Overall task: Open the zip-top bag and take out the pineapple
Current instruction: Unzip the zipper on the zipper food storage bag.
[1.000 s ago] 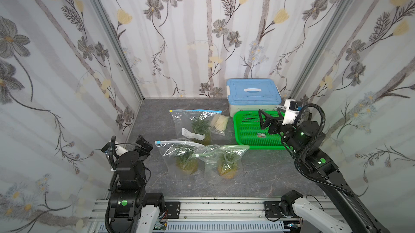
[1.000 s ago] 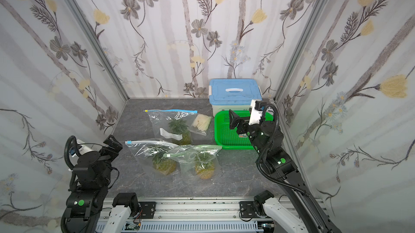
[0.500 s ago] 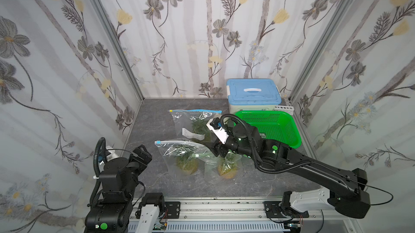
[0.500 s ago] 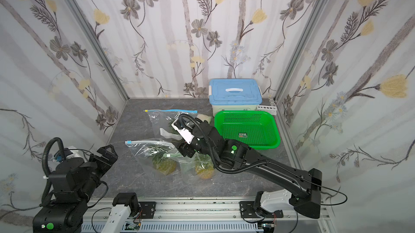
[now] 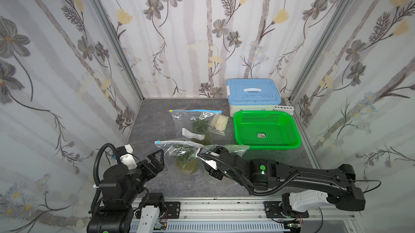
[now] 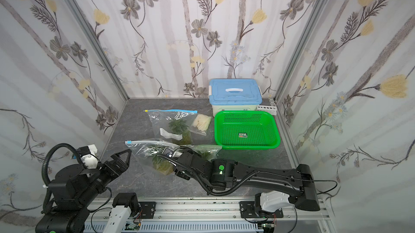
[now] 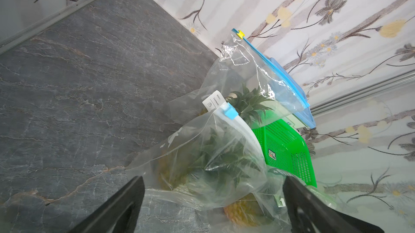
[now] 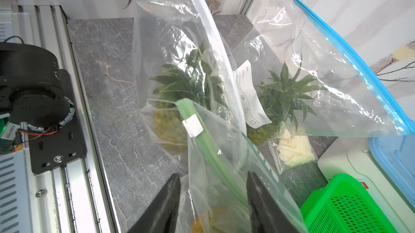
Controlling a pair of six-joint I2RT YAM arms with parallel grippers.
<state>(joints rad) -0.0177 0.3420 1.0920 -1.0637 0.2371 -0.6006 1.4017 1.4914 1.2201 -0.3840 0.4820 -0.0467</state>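
Three clear zip-top bags each hold a pineapple. The green-zip bag (image 8: 224,164) with a white slider (image 8: 192,125) lies front right, and its pineapple (image 7: 242,211) shows yellow through the plastic. My right gripper (image 8: 213,173) is down over this bag; its jaws are apart and straddle the bag's upper part just behind the slider. Left of it is the white-zip bag (image 5: 179,153) with a blue slider (image 5: 158,142). My left gripper (image 5: 157,160) hangs wide open just left of that bag and touches nothing. The blue-zip bag (image 5: 193,119) lies further back.
A green basket (image 5: 269,147) stands at the right, with a blue-lidded box (image 5: 253,91) behind it. A small bag of pale pieces (image 5: 220,122) lies between the back bag and the basket. A white rack (image 5: 284,108) sits by the right wall.
My right arm swung from above the basket to the front bags and came down over the green-zip bag, its jaws narrowing. My left arm moved its open gripper toward the white-zip bag.
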